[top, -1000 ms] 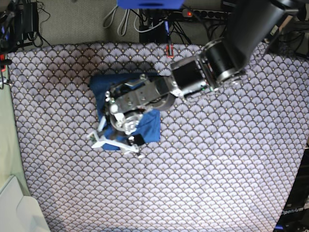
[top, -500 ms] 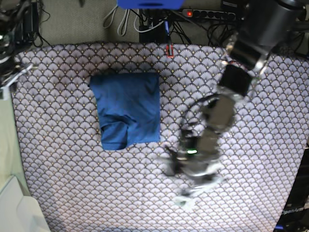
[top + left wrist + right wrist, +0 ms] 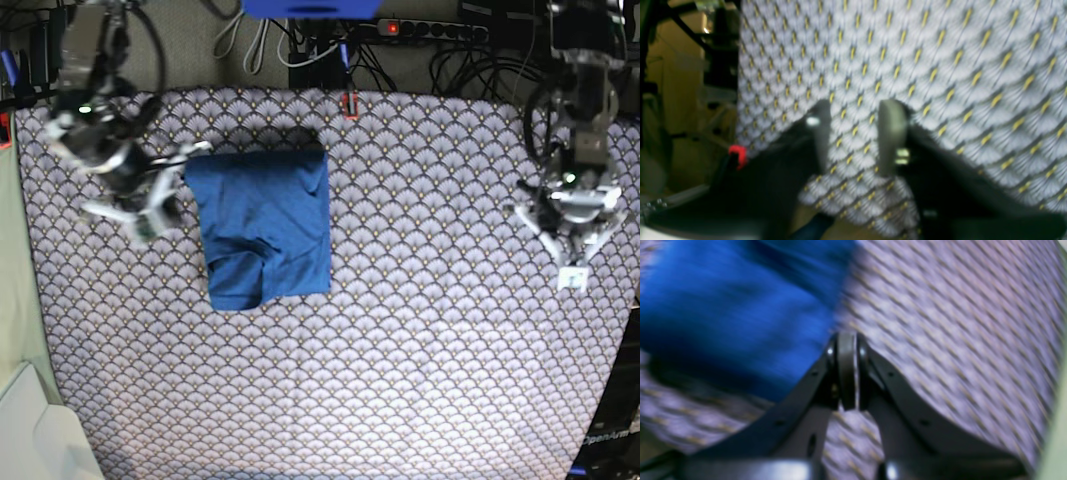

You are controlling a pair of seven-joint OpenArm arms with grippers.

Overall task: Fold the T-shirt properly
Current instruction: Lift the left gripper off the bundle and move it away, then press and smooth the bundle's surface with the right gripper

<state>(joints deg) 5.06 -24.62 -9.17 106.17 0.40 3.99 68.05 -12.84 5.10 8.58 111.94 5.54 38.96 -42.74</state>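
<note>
The blue T-shirt (image 3: 262, 225) lies folded into a compact rectangle on the tablecloth, left of the middle, with a small flap at its lower left. In the right wrist view the T-shirt (image 3: 740, 316) fills the upper left, blurred. My right gripper (image 3: 143, 212) hovers just left of the shirt; its fingers (image 3: 846, 370) are pressed together with nothing between them. My left gripper (image 3: 572, 262) is far off at the table's right side. Its two fingers (image 3: 892, 133) stand apart over bare cloth, so the left gripper (image 3: 857, 106) is open and holds nothing.
The scallop-patterned tablecloth (image 3: 400, 360) covers the whole table. Cables and a power strip (image 3: 430, 30) run along the back edge. A pale green surface (image 3: 15, 330) borders the left side, with a white bin corner (image 3: 40, 440) at the lower left.
My left arm has let go of the shirt and swung away to the table's right side, its jaws narrower. My right arm has come in from the left beside the shirt.
</note>
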